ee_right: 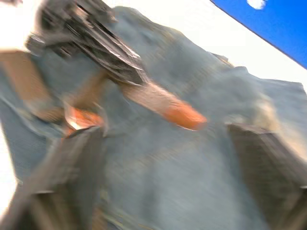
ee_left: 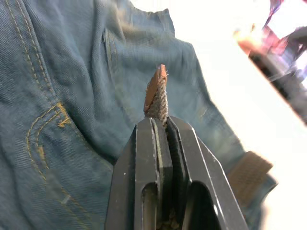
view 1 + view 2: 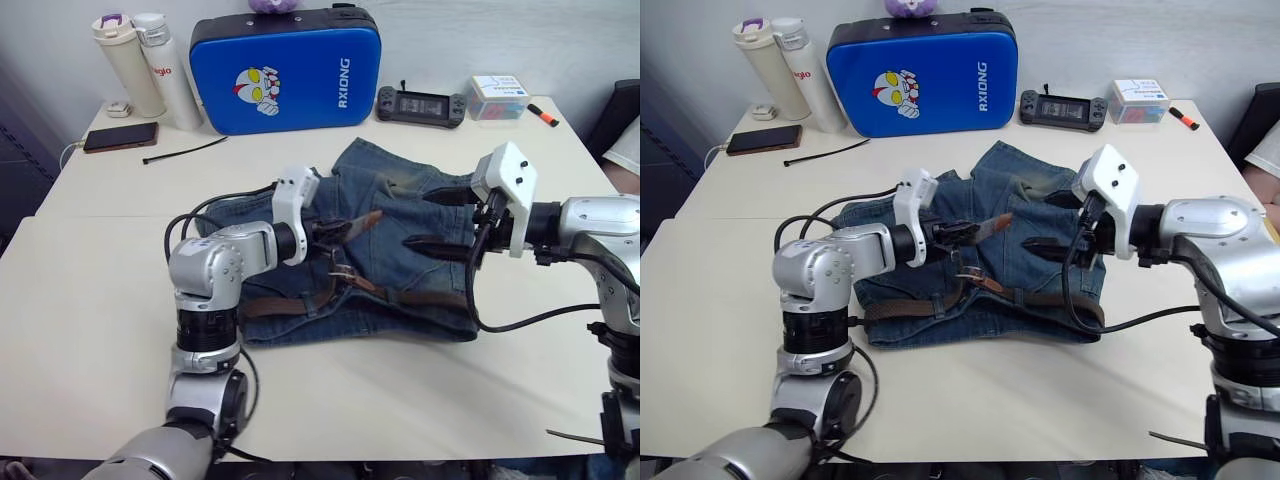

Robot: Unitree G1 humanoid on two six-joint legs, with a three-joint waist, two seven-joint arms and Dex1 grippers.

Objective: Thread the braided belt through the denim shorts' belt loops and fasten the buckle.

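Observation:
The denim shorts (image 3: pixel 400 250) lie flat mid-table, waistband toward me. The braided belt (image 3: pixel 290 303) runs along that waistband, and its free end (image 3: pixel 365 219) rises off the cloth. My left gripper (image 3: pixel 335 232) is shut on that end; in the left wrist view the brown tip (image 2: pixel 157 93) sticks out past the closed fingers (image 2: pixel 148 158). The buckle (image 3: pixel 343 272) seems to rest just below it. My right gripper (image 3: pixel 432 220) stands open over the shorts, facing the belt tip (image 1: pixel 165 108). I cannot pick out the belt loops.
A blue case (image 3: pixel 285 70) stands at the back, with two bottles (image 3: pixel 150 65) and a phone (image 3: pixel 120 137) to its left. A black cable tie (image 3: pixel 185 152) lies near them. Back right are a game controller (image 3: pixel 420 104), a small box (image 3: pixel 497 97) and an orange marker (image 3: pixel 543 115).

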